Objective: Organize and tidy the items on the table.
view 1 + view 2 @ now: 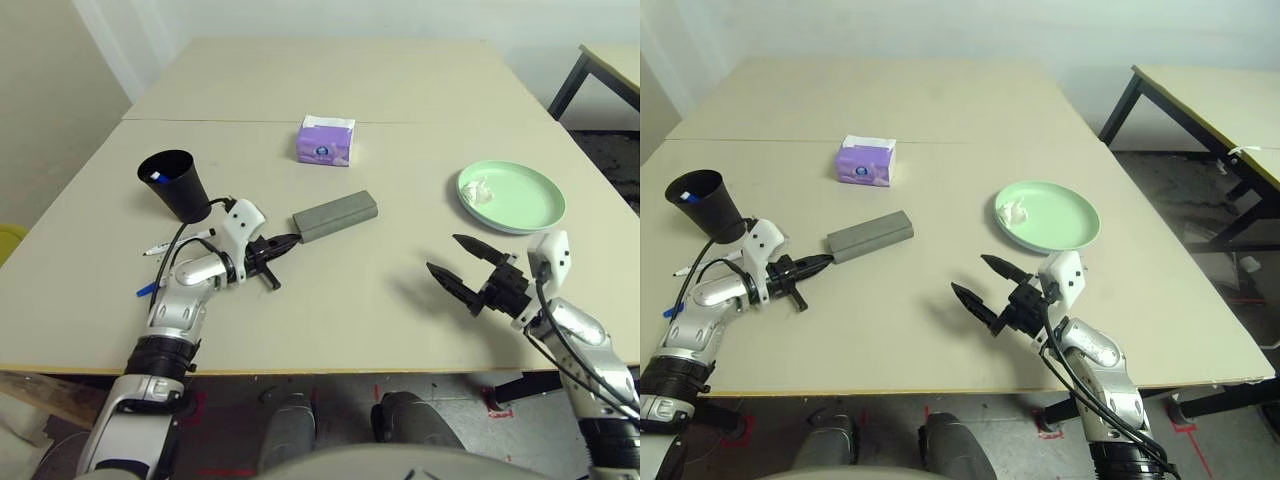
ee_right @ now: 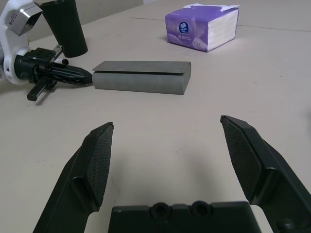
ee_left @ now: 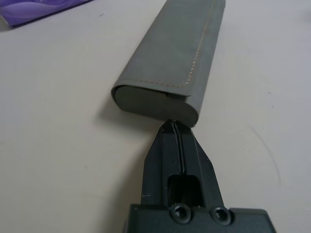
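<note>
Our left gripper (image 3: 176, 124), fingers together, meets the grey oblong stitched case (image 3: 167, 58) pointing between two and three o'clock; our right gripper (image 2: 166, 119) is spread.

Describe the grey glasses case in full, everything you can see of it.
The grey glasses case is a long, closed box with rounded edges, its covering leather-like, with light stitching along the flap. It lies flat on the table, set at a slant, its right end farther from the robot. The purple tissue box is beyond it. The left gripper, shut, has its tips right at the case's near-left end, touching or nearly so; it does not grip the case.
</note>
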You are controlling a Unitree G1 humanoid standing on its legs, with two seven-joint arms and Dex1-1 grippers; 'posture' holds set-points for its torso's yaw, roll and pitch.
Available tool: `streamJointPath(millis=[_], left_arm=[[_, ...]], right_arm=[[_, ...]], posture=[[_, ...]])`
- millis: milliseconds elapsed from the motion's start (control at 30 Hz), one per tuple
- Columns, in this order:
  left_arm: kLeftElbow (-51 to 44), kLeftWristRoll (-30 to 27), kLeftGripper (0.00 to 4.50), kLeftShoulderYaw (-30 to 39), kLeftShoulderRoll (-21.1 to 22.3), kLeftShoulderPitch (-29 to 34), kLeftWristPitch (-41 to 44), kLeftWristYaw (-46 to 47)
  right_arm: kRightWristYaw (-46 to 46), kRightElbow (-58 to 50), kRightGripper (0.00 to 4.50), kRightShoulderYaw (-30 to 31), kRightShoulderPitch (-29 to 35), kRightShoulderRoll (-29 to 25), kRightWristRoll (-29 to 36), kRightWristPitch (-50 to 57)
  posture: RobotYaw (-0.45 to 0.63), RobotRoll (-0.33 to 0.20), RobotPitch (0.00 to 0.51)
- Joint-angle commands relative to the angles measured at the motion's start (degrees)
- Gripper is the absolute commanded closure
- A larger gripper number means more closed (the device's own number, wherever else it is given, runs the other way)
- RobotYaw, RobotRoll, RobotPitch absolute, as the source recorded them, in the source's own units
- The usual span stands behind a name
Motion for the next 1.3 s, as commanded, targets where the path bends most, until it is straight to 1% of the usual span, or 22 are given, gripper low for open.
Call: streamJointPath(millis=[33, 233, 433, 567, 700, 833, 900, 967, 1067, 1100, 1233, 1300], left_arm=[[-0.84, -0.03, 4.48, -0.09, 1.09, 0.27, 0.6, -1.22], [-3.01, -3.26, 4.48, 2.31, 2.4, 1.9, 1.97, -3.18], [-8.59, -7.36, 4.48, 7.38, 4.36, 5.78, 4.89, -2.52], [-13.2, -10.1, 4.48, 10.05, 6.44, 9.27, 6.52, -3.89], [-17.19, -13.56, 3.64, 12.65, 9.87, 12.28, 8.87, -6.59], [-19.15, -15.11, 2.38, 14.8, 15.77, 14.89, 11.08, -10.44], [-19.09, -15.22, 1.74, 15.87, 18.9, 15.65, 11.58, -12.43], [-18.94, -15.09, 1.08, 16.46, 20.96, 15.94, 11.65, -13.46], [-20.03, -14.24, 0.1, 17.13, 25.72, 16.63, 13.06, -15.38], [-20.4, -14.1, 0.04, 17.29, 27.34, 16.93, 13.7, -16.06], [-19.93, -11.49, 0.04, 18.41, 35.76, 18.75, 16.01, -18.53], [-18.97, -10.66, 0.04, 18.79, 38.63, 18.99, 17.65, -18.74]], right_arm=[[0.63, -0.41, 0.0, 0.5, 0.2, -0.43, -0.16, 0.0], [0.85, 0.22, 0.0, 0.41, -0.15, -0.23, -0.39, -0.32], [1.1, 1.15, 0.0, 0.04, -0.47, -0.19, -0.21, -0.72], [2.35, 2.01, 0.0, 0.37, -0.77, -0.71, -0.59, -1.37], [4.83, 3.75, 0.0, 1.26, -1.64, -1.74, -1.59, -2.77], [10.05, 5.52, 0.0, 4.0, -2.03, -4.05, -4.07, -6.63], [11.91, 6.19, 0.0, 4.85, -2.54, -4.45, -4.08, -7.7], [13.2, 7.0, 0.0, 5.38, -3.22, -4.62, -4.06, -8.37], [14.19, 7.78, 0.0, 6.06, -4.42, -4.35, -3.96, -8.74], [14.28, 7.75, 0.0, 6.23, -4.75, -4.17, -3.91, -8.64], [14.03, 7.37, 0.0, 6.77, -5.99, -3.04, -3.19, -8.19], [13.86, 7.26, 0.0, 6.9, -6.35, -2.4, -2.85, -8.01]], posture=[[-0.13, 0.0, 0.06], [-0.13, 0.0, 0.056], [-0.12, 0.0, 0.061], [-0.1, 0.0, 0.064], [-0.07, 0.0, 0.068], [-0.05, 0.0, 0.075], [-0.04, 0.0, 0.079], [-0.03, 0.0, 0.08], [-0.02, 0.0, 0.083], [-0.02, 0.0, 0.084], [0.0, 0.0, 0.087], [0.01, 0.0, 0.09]])
